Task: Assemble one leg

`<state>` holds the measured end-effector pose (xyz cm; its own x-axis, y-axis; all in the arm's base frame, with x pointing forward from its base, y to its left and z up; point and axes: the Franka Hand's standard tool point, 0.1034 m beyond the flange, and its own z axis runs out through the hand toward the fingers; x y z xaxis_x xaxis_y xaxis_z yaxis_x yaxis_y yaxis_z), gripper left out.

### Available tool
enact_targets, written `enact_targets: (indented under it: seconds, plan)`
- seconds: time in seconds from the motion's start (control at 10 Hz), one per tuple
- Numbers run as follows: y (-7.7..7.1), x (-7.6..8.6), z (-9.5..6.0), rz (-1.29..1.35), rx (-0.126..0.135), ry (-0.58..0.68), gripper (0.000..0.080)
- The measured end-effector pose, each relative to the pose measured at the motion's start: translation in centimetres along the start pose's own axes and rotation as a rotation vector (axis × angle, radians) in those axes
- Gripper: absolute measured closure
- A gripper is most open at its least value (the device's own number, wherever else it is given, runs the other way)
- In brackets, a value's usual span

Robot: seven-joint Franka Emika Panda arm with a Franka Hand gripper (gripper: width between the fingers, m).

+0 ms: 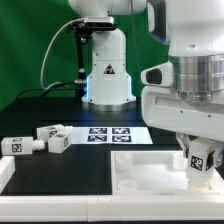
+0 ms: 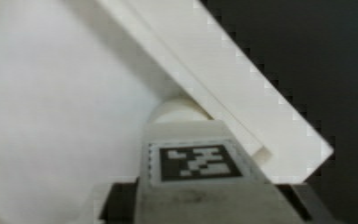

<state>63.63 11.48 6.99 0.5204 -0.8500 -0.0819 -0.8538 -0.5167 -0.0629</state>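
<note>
My gripper point(image 1: 201, 152) is pinching the leg point(image 2: 197, 160), a stubby white block. My two dark fingers point(image 2: 119, 203) press on its opposite sides. The face between them carries a black-and-white square tag, sharp in the wrist view. Past that tagged face the block ends in a rounded white tip, just beside the raised rim point(image 2: 220, 75) of the white tray-like panel point(image 1: 150, 172). I hold the leg upright inside the panel, near its corner at the exterior view's right; whether it touches the panel's floor I cannot tell. More tagged white legs point(image 1: 55, 141) lie loose on the black table point(image 1: 50, 175) at the exterior view's left, well apart from me. The marker board point(image 1: 110, 132) lies flat behind the panel.
</note>
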Motion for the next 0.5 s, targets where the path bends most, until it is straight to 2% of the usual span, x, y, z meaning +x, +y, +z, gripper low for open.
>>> enact_targets:
  seconds: [0.2,0.5]
  plan:
    - [-0.21,-0.37,0.05,0.218,0.011,-0.020,0.0515]
    - [-0.29,-0.45,0.07,0.173,0.015,-0.017,0.0515]
